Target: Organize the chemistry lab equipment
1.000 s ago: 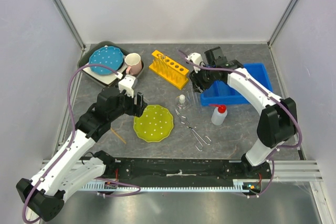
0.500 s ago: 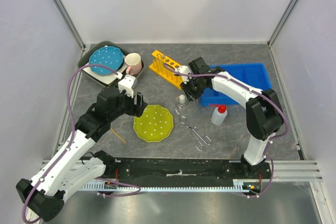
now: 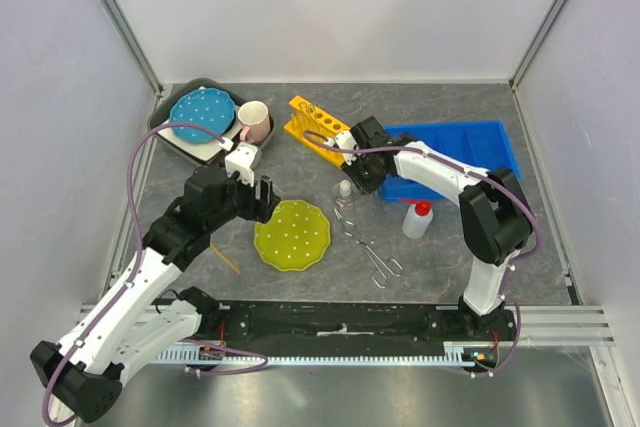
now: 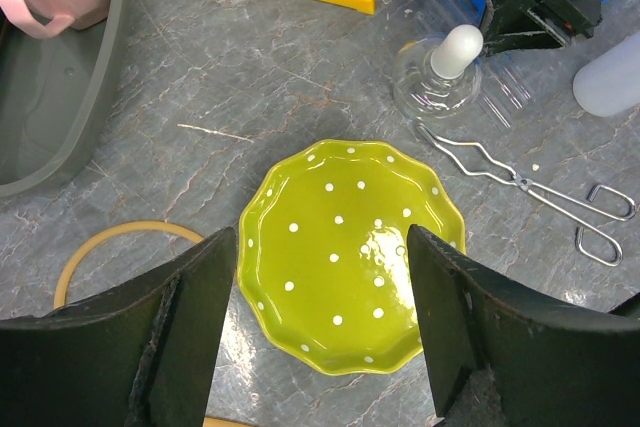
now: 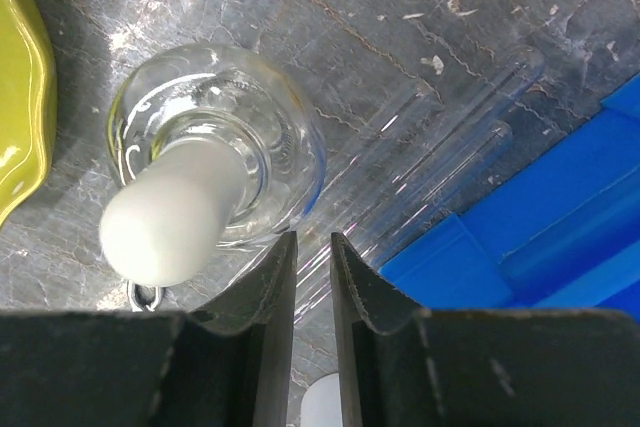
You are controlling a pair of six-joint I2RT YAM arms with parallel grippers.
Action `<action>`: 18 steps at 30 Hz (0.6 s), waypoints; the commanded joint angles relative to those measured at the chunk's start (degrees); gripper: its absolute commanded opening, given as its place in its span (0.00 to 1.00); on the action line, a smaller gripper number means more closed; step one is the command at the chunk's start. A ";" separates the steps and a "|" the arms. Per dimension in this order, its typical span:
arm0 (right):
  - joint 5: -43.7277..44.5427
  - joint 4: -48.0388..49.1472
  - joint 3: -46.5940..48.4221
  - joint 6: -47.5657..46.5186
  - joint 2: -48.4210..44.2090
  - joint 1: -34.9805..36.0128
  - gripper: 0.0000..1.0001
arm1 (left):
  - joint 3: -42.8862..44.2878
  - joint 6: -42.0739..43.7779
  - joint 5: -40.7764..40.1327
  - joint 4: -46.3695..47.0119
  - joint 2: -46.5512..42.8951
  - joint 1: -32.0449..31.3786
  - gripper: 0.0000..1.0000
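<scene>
The yellow test-tube rack (image 3: 322, 130) stands at the back centre with thin clear tubes upright in it. More clear tubes (image 5: 450, 157) lie flat on the table between the white-capped flask (image 3: 345, 190) and the blue bin (image 3: 470, 147). My right gripper (image 3: 362, 179) is down just right of the flask (image 5: 215, 147). In the right wrist view this gripper (image 5: 313, 242) has its fingers closed to a narrow gap with nothing between them. The red-capped squeeze bottle (image 3: 417, 218) and metal tongs (image 3: 365, 242) are nearby. My left gripper (image 4: 320, 242) hangs open above the yellow-green plate (image 4: 345, 247).
A grey tray (image 3: 170, 142) at the back left holds a blue dotted plate (image 3: 202, 110) and a pink mug (image 3: 253, 119). A yellowish rubber band (image 4: 90, 247) lies left of the yellow-green plate (image 3: 292, 234). The blue bin's edge sits close to the lying tubes.
My right arm has swung left from the blue bin down to the tubes beside the flask, and its jaws have narrowed. The left arm has not moved.
</scene>
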 commanded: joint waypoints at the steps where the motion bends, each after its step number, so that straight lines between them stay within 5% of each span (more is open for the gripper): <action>1: 0.73 1.60 -0.48 0.58 1.64 1.39 0.27 | -0.19 2.20 0.85 1.98 -0.74 0.14 0.76; 18: -2.79 -1.65 5.41 -0.21 5.87 6.93 0.29 | -0.19 2.29 0.58 2.06 -0.65 0.14 0.77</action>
